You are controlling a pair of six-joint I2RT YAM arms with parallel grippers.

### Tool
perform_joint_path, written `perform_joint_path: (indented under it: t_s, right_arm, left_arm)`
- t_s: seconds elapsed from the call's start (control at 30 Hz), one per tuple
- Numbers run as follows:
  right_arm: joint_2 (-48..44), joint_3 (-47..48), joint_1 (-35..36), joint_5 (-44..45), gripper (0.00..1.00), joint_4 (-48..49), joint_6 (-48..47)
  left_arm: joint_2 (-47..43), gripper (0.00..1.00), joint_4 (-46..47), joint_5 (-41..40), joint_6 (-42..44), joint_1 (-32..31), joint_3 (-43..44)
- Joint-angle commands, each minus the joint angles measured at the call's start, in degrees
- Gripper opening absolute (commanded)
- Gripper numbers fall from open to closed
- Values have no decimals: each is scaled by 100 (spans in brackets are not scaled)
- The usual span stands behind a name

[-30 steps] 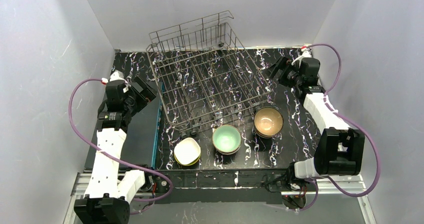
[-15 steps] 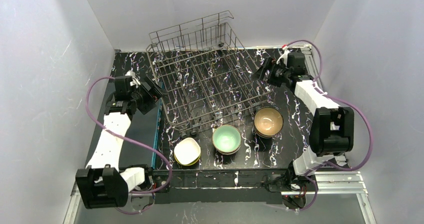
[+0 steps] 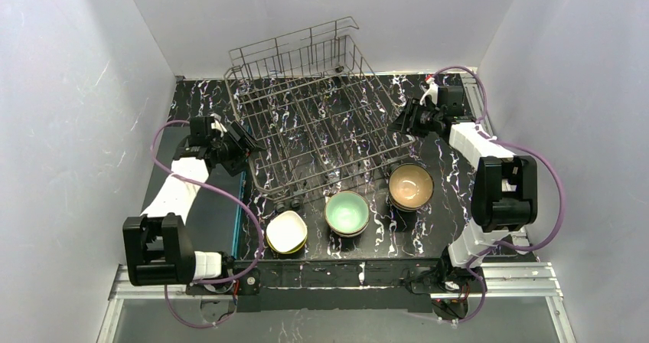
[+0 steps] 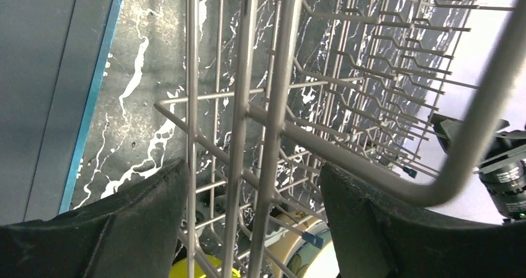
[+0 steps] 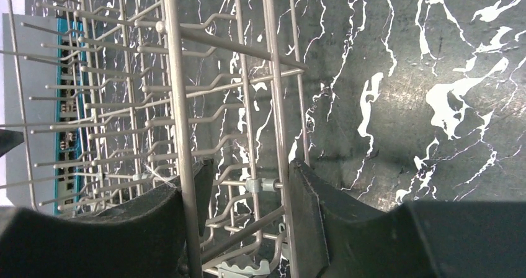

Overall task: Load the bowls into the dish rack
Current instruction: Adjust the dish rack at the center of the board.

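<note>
Wrist views alone reveal the fingers (image 4: 136,219): left gripper (image 4: 251,169) spread wide, right gripper (image 5: 251,166) parted less, each straddling dish rack (image 3: 321,121) wires. Top view alone shows three stacks of bowls (image 3: 347,213) on the table (image 3: 451,197), just near of the rack.

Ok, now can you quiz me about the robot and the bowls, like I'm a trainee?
1. True or false: the dish rack is empty.
2. How many stacks of bowls stand on the table in front of it?
3. What passes between the fingers of the left hand? A) rack wires B) a bowl C) nothing
Key: 1 true; 2 three; 3 A.
</note>
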Motion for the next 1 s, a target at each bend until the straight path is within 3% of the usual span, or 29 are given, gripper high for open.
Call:
perform_joint_path:
  t_s: [0.0, 0.2, 0.47, 0.77, 0.97]
  right_arm:
    - [-296, -164, 183, -350, 39, -188, 213]
    - [-633, -397, 179, -451, 22, -258, 223]
    - [-1109, -738, 180, -473, 15, -241, 294]
    - [-1139, -555, 180, -378, 30, -259, 277]
    - [-1134, -559, 181, -335, 44, -213, 283]
  left_arm:
    - [193, 72, 277, 459, -93, -296, 143]
    - [493, 72, 715, 805, -142, -509, 351]
    - [674, 76, 1475, 1446, -396, -563, 241]
    - [218, 83, 2091, 1921, -510, -561, -110]
    - [-535, 98, 1851, 1742, 123, -561, -285]
